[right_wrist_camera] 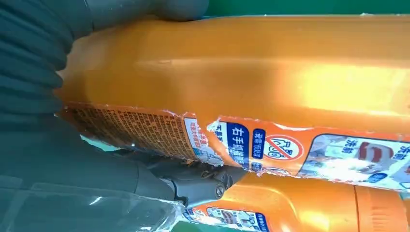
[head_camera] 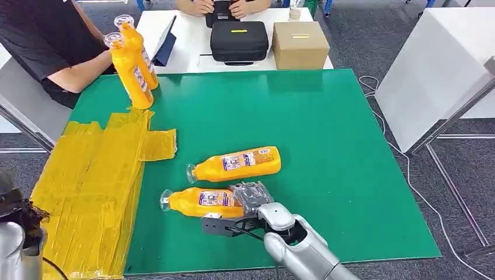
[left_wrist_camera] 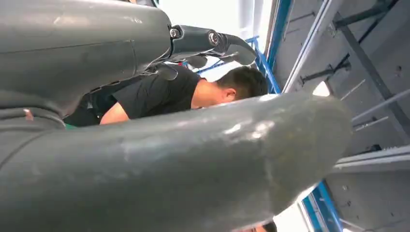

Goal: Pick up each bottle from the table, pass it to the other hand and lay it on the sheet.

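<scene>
Two orange bottles lie on the green table (head_camera: pixel 327 134). My right hand (head_camera: pixel 248 207) grips the nearer bottle (head_camera: pixel 198 201) at its base end, fingers over it and thumb on the near side; the bottle rests on the table. In the right wrist view this bottle (right_wrist_camera: pixel 266 72) sits against my right hand (right_wrist_camera: pixel 38 96), with the second lying bottle (right_wrist_camera: pixel 300 208) just beyond. That second bottle (head_camera: pixel 239 163) lies a little farther back. Two more bottles (head_camera: pixel 131 73) stand upright at the back left. The yellow sheet (head_camera: pixel 87 186) covers the left side. My left hand (left_wrist_camera: pixel 169 159) holds nothing, fingers apart.
A person in a black shirt (head_camera: pixel 46 41) sits at the table's back left corner, close to the upright bottles. Behind the green table a white table holds a black case (head_camera: pixel 238 41), a cardboard box (head_camera: pixel 299 45) and a tablet (head_camera: pixel 165 42). Another white table (head_camera: pixel 443 64) stands to the right.
</scene>
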